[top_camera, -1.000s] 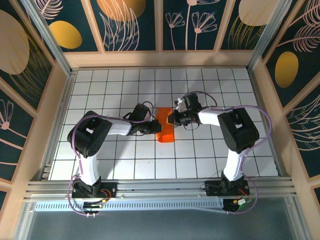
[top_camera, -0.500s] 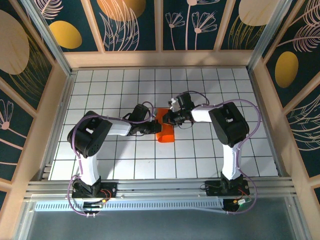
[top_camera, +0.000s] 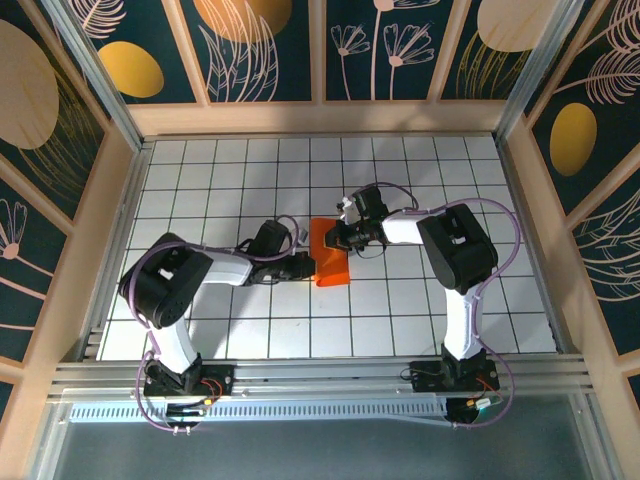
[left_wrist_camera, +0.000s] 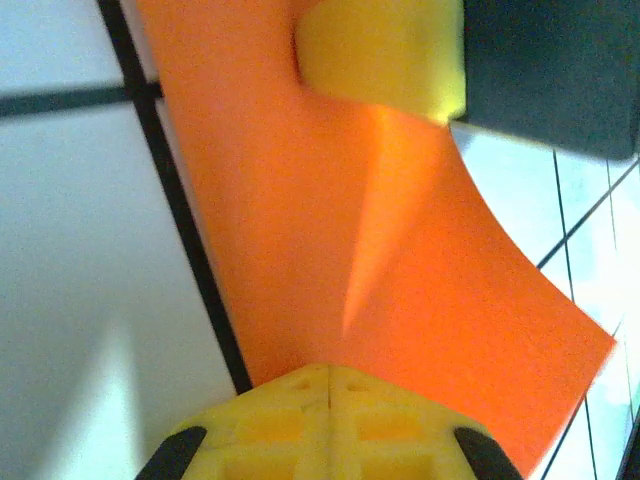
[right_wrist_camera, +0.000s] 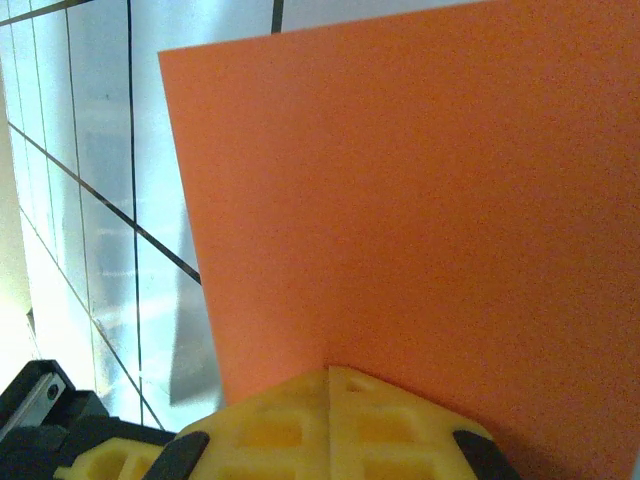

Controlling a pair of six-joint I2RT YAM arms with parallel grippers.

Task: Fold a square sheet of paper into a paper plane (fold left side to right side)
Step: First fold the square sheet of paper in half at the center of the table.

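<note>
Since a second ago, when it sat higher on the left of the top view, the left arm has swung its elbow toward the lower left, and the left gripper [top_camera: 303, 266] has slid a little down the left edge of the thin, bright orange square sheet of paper [top_camera: 332, 265]. That sheet lies at the middle of the white gridded table [top_camera: 400, 170] as a narrow strip standing top to bottom, much where it lay before. The right gripper [top_camera: 333, 238] has pushed leftward onto its upper part. I judge the left-to-right fold is made and is now being pressed down. In the left wrist view the left gripper [left_wrist_camera: 330, 375] has its yellow tips drawn together at the bottom centre. The paper [left_wrist_camera: 300, 220] rises from them with a soft, lit bulge, so it is not yet flat. In the right wrist view the right gripper [right_wrist_camera: 330, 375] is likewise closed, and the paper [right_wrist_camera: 420, 200] looks smooth and matte, with a clean corner at upper left. Whether either pinches the sheet or only presses it, I cannot tell.
</note>
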